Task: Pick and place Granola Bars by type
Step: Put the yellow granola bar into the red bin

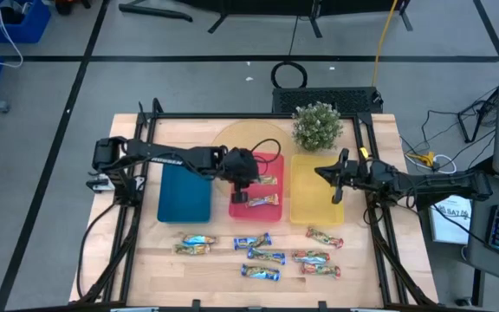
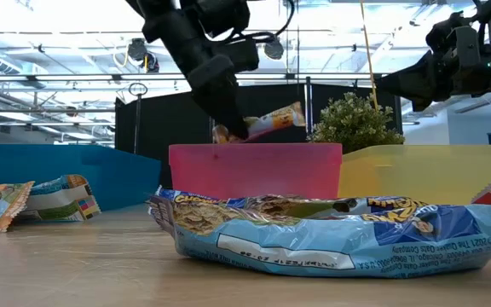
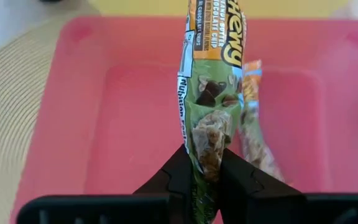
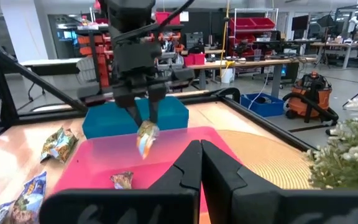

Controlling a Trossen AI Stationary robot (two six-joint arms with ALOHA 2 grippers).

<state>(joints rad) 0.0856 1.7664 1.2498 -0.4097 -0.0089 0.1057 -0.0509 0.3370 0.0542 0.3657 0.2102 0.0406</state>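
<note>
My left gripper (image 1: 248,178) hangs over the red tray (image 1: 274,159), shut on a green and orange granola bar (image 3: 213,74), which also shows in the low view (image 2: 273,119). A second bar (image 1: 262,201) lies flat on the red tray's floor. Several more bars, blue (image 1: 252,241), gold (image 1: 196,245) and red-green (image 1: 324,237), lie on the table near its near edge. My right gripper (image 1: 337,180) is shut and holds nothing, above the yellow tray (image 1: 306,204). My left gripper pinches the green and orange bar by one end (image 3: 207,163) between its two fingers (image 2: 228,115). The fingers come from above, slanting down. The bar is lifted clear above the red tray and sticks out toward the table's right, its free end (image 2: 292,112) slightly raised.
A blue tray (image 1: 184,198) sits left of the red one. A potted plant (image 1: 317,126) and a round mat (image 1: 241,137) stand at the far side. In the low view a blue bar (image 2: 331,230) lies close to the camera.
</note>
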